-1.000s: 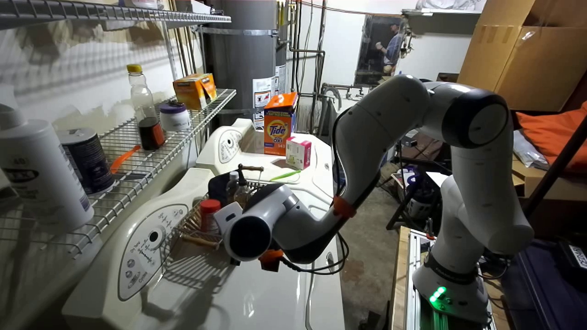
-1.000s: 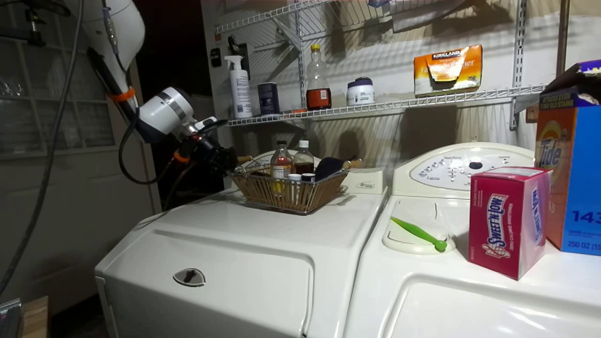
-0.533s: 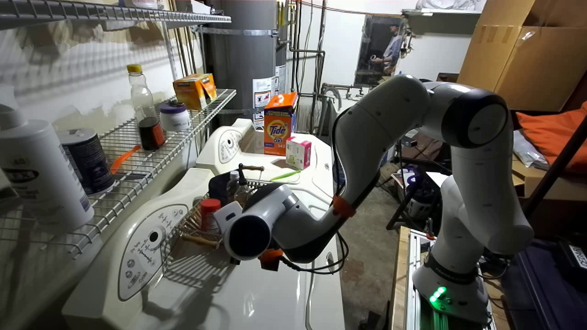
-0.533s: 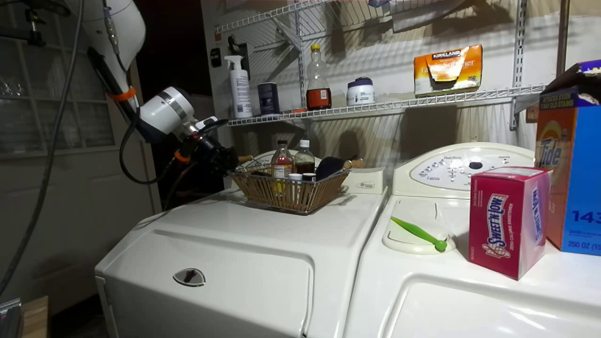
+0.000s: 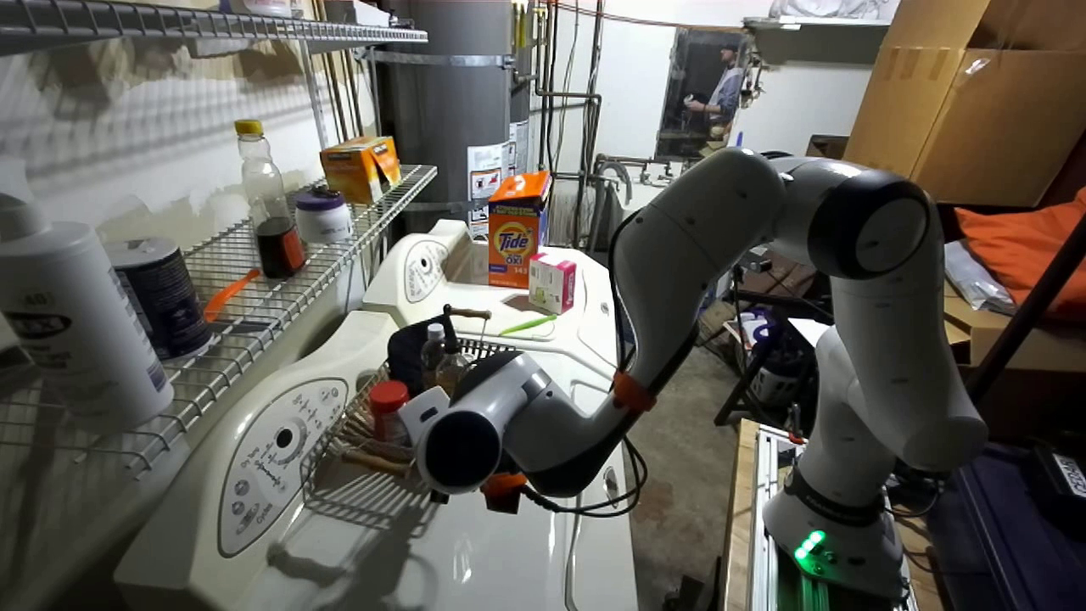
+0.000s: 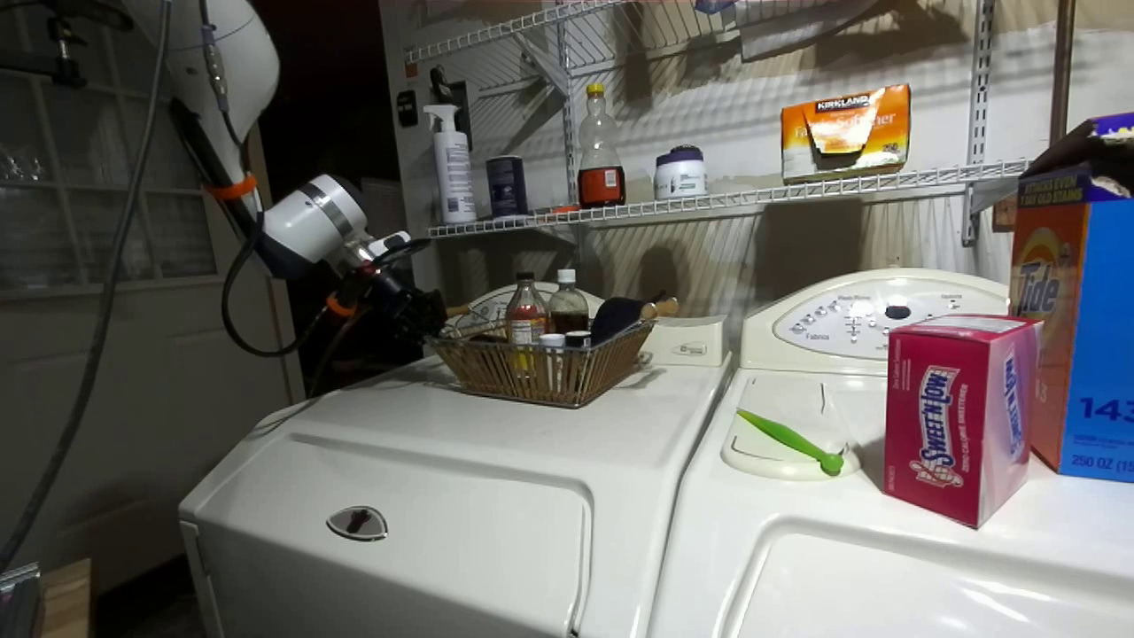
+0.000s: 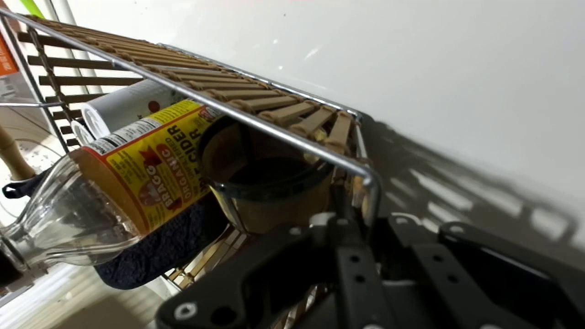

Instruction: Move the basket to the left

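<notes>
Clasping the basket (image 6: 567, 381) by its wire rim (image 7: 283, 137) at a corner, the robot's black fingers (image 7: 358, 269) appear above a white worktop (image 6: 514, 434), where the basket sits upright. Inside the basket, nearest that corner, is a dark-rimmed container (image 7: 269, 187), with a Bragg-labelled bottle (image 7: 151, 169) beyond. Past the basket's opposite end lie a green utensil (image 6: 788, 437) and, farther out, a pink Sweet'N Low box (image 6: 957, 416). Behind and above the basket runs a wire shelf (image 6: 753, 195).

White arm (image 5: 704, 233); orange bands (image 5: 635, 391); black claw (image 7: 373, 222)
</notes>
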